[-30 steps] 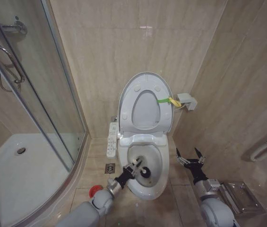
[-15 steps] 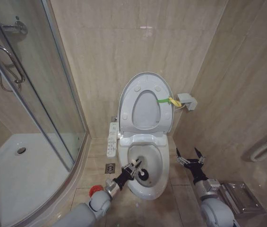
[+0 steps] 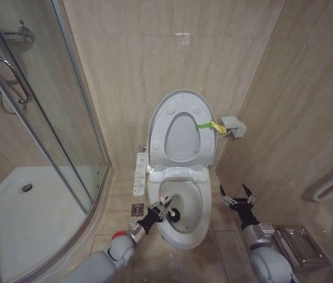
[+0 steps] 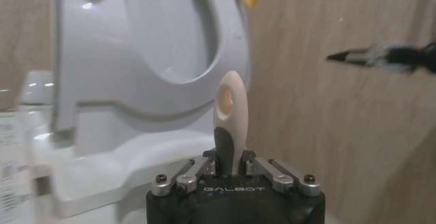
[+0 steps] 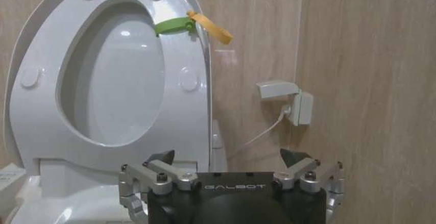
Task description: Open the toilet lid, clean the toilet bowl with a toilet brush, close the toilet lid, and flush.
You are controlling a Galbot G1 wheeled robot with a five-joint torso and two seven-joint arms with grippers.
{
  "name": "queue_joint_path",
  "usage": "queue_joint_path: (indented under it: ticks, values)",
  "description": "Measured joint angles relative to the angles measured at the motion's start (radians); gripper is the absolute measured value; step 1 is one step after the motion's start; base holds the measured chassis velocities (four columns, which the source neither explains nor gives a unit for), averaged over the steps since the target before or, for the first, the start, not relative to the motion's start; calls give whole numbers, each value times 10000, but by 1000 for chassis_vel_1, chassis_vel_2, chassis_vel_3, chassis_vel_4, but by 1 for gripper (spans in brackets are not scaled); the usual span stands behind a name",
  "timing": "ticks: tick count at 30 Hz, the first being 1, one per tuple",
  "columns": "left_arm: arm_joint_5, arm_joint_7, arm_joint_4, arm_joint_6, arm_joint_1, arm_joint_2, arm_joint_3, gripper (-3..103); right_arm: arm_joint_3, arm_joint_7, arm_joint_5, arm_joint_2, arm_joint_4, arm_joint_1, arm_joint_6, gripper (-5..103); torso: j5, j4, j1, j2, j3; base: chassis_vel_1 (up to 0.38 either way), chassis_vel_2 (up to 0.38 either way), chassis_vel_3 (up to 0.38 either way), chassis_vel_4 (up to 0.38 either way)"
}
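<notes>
- Gripping the toilet brush [image 3: 174,213] by its pale handle, the left hand [image 3: 162,208] reaches over the toilet bowl [image 3: 181,236], bristles down inside.
- Toilet lid [image 3: 181,127] stands upright behind the bowl.
- Right hand [image 3: 236,197], released, hangs beside the bowl.

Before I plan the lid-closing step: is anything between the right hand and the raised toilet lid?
Nothing visible. The right hand hovers open beside the toilet bowl, with bare wall and floor between it and the upright toilet lid. The left hand holds the toilet brush down in the bowl, below the lid.
</notes>
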Motion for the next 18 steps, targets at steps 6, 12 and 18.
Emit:
queue_joint_path:
  ticks: [6, 12, 18]
  values:
    - [-30, 20, 250, 16, -140, -320, 139, 19, 0, 0, 0, 0, 0, 0, 0, 100, 0, -2, 0, 0, 0, 0, 0, 0, 0]
    - [-49, 232, 1331, -332, -446, -518, -158, 19, 0, 0, 0, 0, 0, 0, 0, 100, 1, 0, 0, 0, 0, 0, 0, 0, 0]
    - [-143, 114, 258, -149, -183, -258, 0, 19, 0, 0, 0, 0, 0, 0, 0, 100, 0, 0, 0, 0, 0, 0, 0, 0, 0]
